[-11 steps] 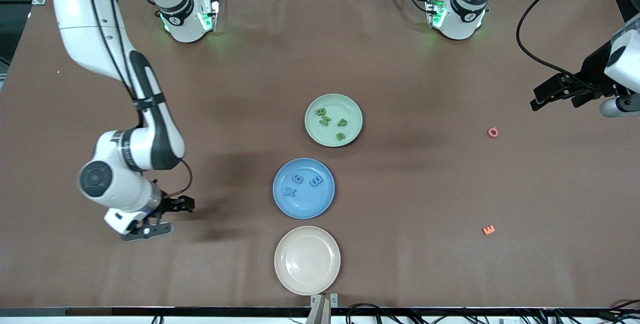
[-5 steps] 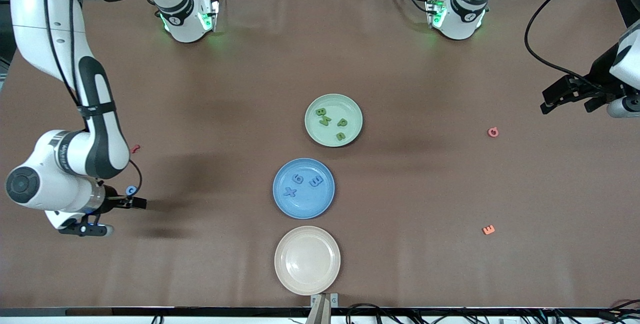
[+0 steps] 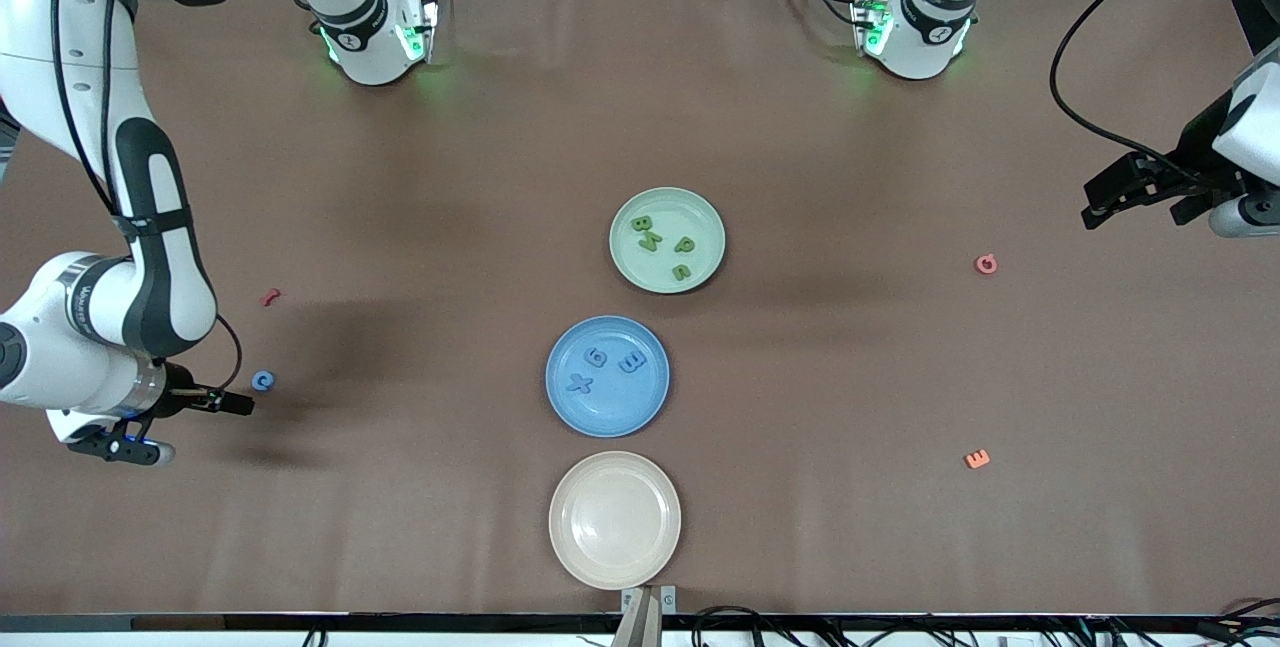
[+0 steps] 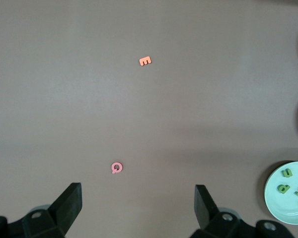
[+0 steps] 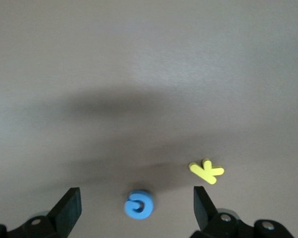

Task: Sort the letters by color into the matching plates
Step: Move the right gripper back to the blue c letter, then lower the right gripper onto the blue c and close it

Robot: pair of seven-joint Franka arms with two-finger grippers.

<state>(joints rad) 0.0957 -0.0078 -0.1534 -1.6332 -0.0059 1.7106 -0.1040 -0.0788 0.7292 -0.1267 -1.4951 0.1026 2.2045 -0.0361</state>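
Observation:
The pale green plate point(image 3: 700, 222) holds several green letters point(image 3: 647, 233). It also shows in the left wrist view point(image 4: 275, 198). The blue plate point(image 3: 610, 409), nearer the camera, holds three blue letters point(image 3: 631, 363). A fourth blue letter point(image 3: 262, 381) lies on the table toward the right arm's end. My right gripper point(image 3: 232, 403) is open and empty above the table just beside it. In the right wrist view the letter point(image 5: 138, 204) lies between the open fingers point(image 5: 69, 208). My left gripper point(image 3: 1135, 205) is open and empty, and it waits high at the left arm's end.
A beige plate point(image 3: 560, 527) lies nearest the camera. A small red letter point(image 3: 269, 297) lies farther from the camera than the loose blue letter. A yellow K point(image 5: 206, 171) lies beside that blue letter. A pink Q point(image 3: 986, 264) and an orange E point(image 3: 977, 459) lie toward the left arm's end.
My right arm has swung out toward its end of the table, uncovering the loose blue letter and the red letter. My left gripper has drawn back slightly.

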